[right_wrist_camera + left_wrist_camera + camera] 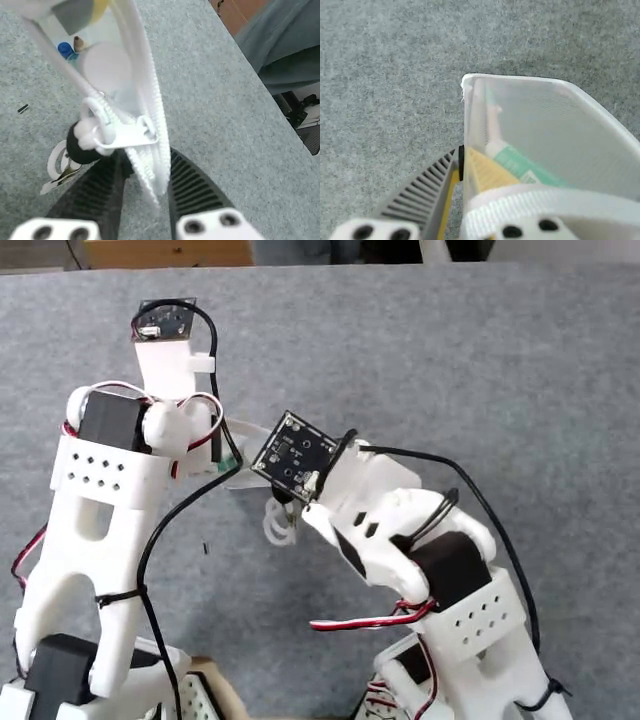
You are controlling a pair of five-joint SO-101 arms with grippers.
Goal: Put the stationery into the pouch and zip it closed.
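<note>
White see-through pouch mid high view; left gripper clamps one end, right gripper clamps the zipper end

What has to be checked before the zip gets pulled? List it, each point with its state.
1. Stationery inside the pouch: ok, seen through the mesh.
2. Left pincer clamped on the pouch's edge: ok.
3. Zip closed: not ok, it gapes open.
4. Pull tab in the right pincer: not ok, the tab lies just past it, and the pincer sits at the zip's end.
5. Right pincer's hold on the zip's end: cannot tell.
6. Zip track free of contents: cannot tell.
</note>
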